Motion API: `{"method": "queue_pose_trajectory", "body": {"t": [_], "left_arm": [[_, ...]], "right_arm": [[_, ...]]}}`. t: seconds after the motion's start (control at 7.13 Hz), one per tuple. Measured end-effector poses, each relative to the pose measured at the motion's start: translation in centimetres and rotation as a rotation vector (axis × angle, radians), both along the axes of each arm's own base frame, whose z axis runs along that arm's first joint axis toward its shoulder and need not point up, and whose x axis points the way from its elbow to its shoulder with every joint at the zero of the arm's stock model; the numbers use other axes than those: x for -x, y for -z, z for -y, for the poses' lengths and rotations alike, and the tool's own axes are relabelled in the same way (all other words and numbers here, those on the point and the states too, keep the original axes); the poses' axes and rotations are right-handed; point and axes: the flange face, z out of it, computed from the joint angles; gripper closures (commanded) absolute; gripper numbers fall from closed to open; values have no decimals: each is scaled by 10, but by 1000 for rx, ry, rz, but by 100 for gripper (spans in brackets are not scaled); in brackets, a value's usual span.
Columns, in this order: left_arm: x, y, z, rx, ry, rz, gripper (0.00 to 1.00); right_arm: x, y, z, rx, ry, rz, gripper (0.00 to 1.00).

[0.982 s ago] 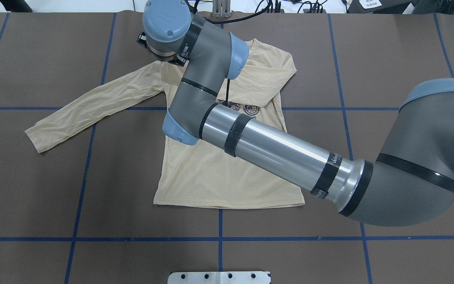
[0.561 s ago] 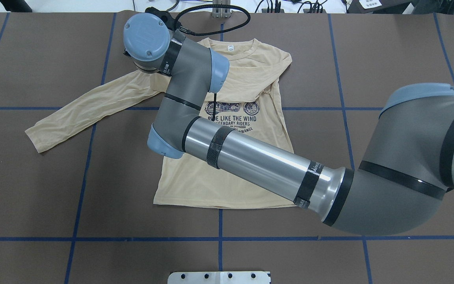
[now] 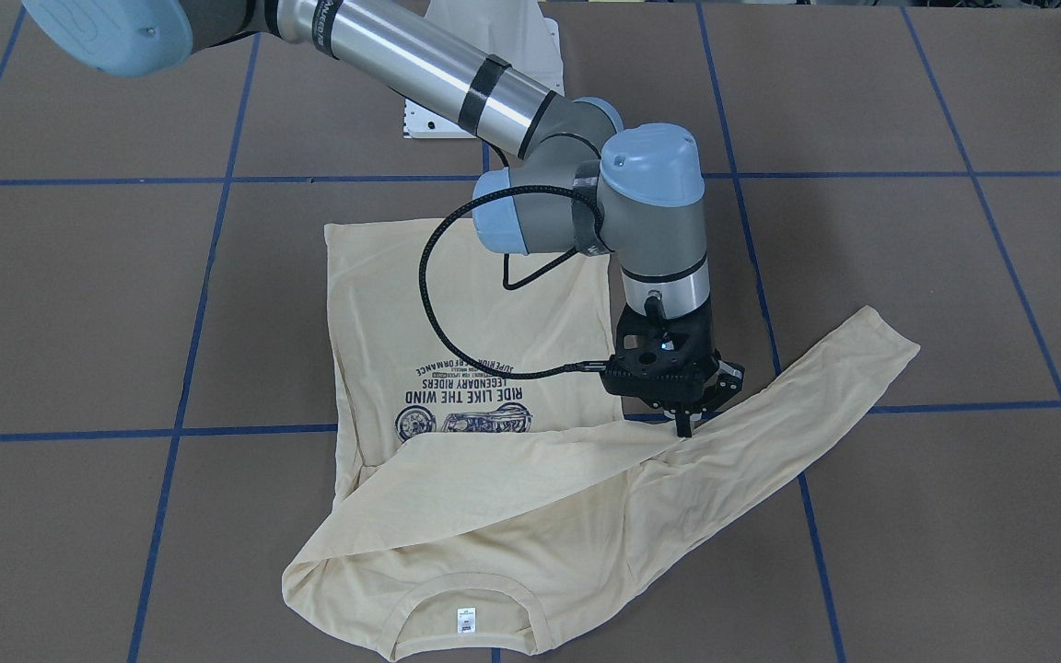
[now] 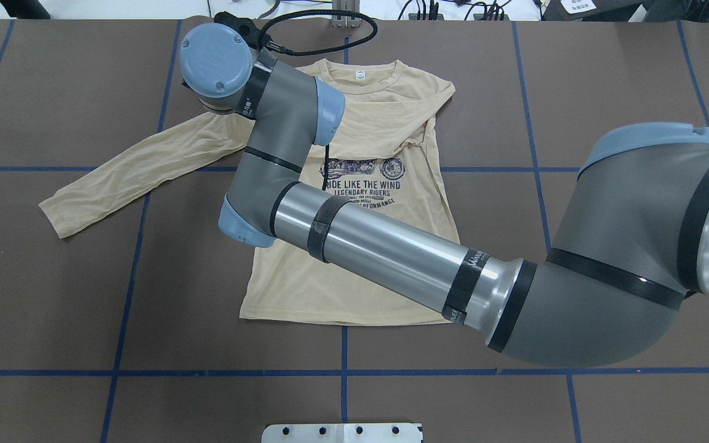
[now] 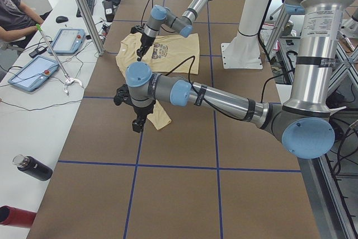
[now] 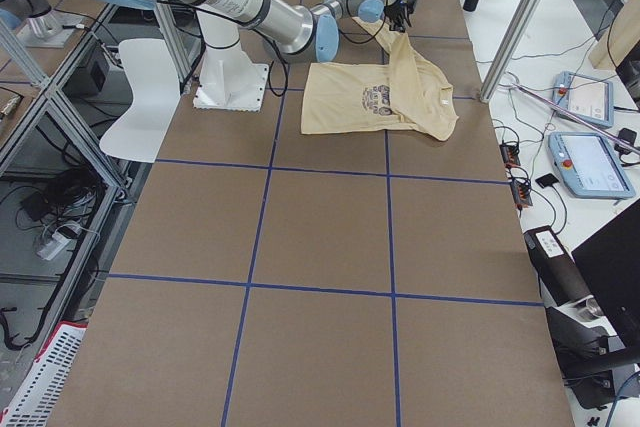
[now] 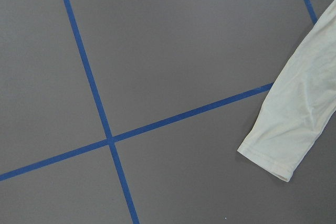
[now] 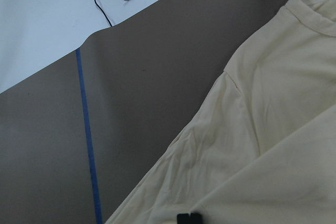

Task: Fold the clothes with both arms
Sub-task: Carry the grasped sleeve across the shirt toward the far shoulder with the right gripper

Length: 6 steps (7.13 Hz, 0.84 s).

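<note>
The T-shirt (image 4: 342,277) was laid print-up on the table (image 4: 607,74), hem toward the robot and collar away from it, with the small neck label (image 3: 466,621) exposed. The folded sleeve (image 3: 512,460) was drawn across the chest between the collar and the navy print (image 4: 360,184). The outstretched sleeve (image 4: 133,178) was spread flat toward the robot's left, its cuff near a crossing of blue tape lines (image 7: 110,140).

The right arm (image 4: 391,246) was reached across the garment to the shoulder on the robot's left. The right tool (image 3: 683,425) was pointed down at a slant with its fingers drawn together into a narrow pinch, and the end of the folded sleeve appeared to be nipped between them, close to the table.

The left arm (image 5: 224,99) was held above the table beyond the cuff. The left tool (image 5: 137,122) was shown only from the side, so how far it was open could not be told.
</note>
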Motion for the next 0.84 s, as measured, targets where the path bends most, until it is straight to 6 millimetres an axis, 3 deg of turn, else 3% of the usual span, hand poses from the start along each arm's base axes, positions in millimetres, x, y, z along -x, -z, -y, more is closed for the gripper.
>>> {"method": "queue_pose_trajectory", "body": {"t": [0.14,0.28,0.56,0.84], "left_arm": [[-12,-9,3,-10,-28,-51,0],[-25,-27,8,-33,-39,-84,0],[-69,-55,11,20,25,-100,0],[-131,-59,0,78,124,-67,4]], "right_arm": [[1,2,1,0,-1,-1,18],[0,5,2,-2,-3,0,12],[-4,16,4,-8,-8,10,10],[-13,33,7,-9,5,37,10]]}}
